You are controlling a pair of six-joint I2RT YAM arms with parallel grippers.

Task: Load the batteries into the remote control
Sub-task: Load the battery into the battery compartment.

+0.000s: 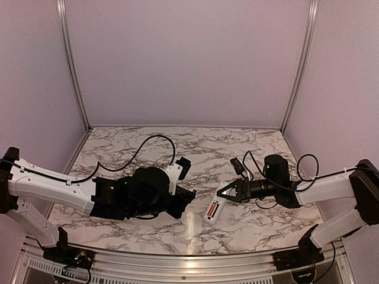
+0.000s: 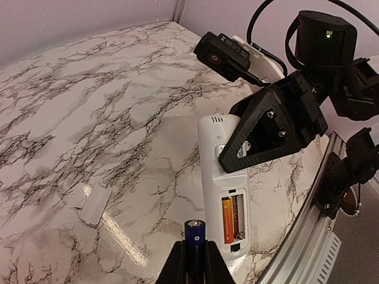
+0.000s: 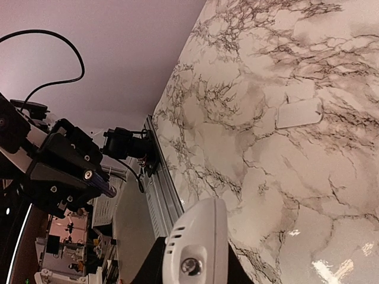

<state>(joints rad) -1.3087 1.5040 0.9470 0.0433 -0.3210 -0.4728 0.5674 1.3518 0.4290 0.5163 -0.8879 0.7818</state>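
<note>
The remote control (image 2: pixel 208 177) is held back-up above the marble counter (image 2: pixel 89 89), its bay open and the orange battery (image 2: pixel 228 220) seated in one slot. The right pincer (image 1: pixel 227 192) is clenched on its far end. The left pincer (image 2: pixel 194 253) grips the black battery (image 2: pixel 194 235) just beside the bay, and the loose cover (image 2: pixel 96 203) lies apart.

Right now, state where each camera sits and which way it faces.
Top: above and behind the bases, looking down at the table; both arms show, right gripper clamping the remote.
Left wrist: on the left arm, looking past the left gripper, which holds the black battery, to the remote's open bay with the orange battery.
Right wrist: on the right arm, looking over the remote's end toward the left gripper; own fingers barely show.
Shared: both wrist views show the loose cover.
</note>
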